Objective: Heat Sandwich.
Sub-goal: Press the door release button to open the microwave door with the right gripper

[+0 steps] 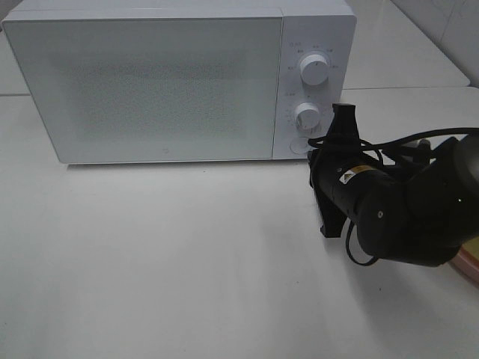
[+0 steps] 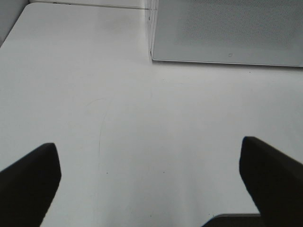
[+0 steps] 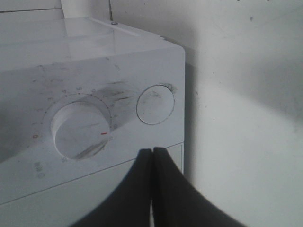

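- The right gripper (image 3: 152,153), two black fingers, has its jaws pressed together with nothing between them.
- Just ahead of its tips is the control panel of the white box-shaped microwave (image 1: 150,82), whose door is closed.
- The round white push button (image 3: 155,104) lies just beyond the tips, and the lower white dial (image 3: 80,130) sits beside that button; whether the tips touch the panel cannot be told.
- The left gripper (image 2: 147,144) has its black fingers spread wide apart and empty, over the bare white table (image 1: 165,262), with the microwave's front corner well ahead of it.
- The sandwich cannot be made out; behind the right arm (image 1: 404,217) only a sliver of round pink plate (image 1: 465,267) shows, a pale yellow strip above it.
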Motion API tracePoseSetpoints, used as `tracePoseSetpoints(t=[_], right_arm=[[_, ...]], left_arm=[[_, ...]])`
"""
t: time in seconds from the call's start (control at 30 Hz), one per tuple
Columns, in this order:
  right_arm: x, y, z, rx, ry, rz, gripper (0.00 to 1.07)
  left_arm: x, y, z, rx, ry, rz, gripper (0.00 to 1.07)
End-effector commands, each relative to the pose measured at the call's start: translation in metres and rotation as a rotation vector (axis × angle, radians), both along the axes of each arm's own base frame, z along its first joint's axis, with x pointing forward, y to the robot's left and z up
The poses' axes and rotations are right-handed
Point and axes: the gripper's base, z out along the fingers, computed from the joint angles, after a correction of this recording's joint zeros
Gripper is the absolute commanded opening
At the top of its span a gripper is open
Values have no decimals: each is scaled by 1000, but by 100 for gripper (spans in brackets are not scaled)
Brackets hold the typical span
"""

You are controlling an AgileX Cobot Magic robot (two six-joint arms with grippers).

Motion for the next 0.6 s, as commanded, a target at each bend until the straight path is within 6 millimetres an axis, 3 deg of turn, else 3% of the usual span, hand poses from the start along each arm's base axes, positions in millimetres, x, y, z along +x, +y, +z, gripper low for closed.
tracePoseSetpoints(t=[0.03,0.6], right_arm=[[11,2,-2,-2,-10,20,0],[48,6,-22,20,9,19,0]], left_arm=[[-3,0,0,1,-34,-7,97],[-2,0,0,0,-28,-6,97]])
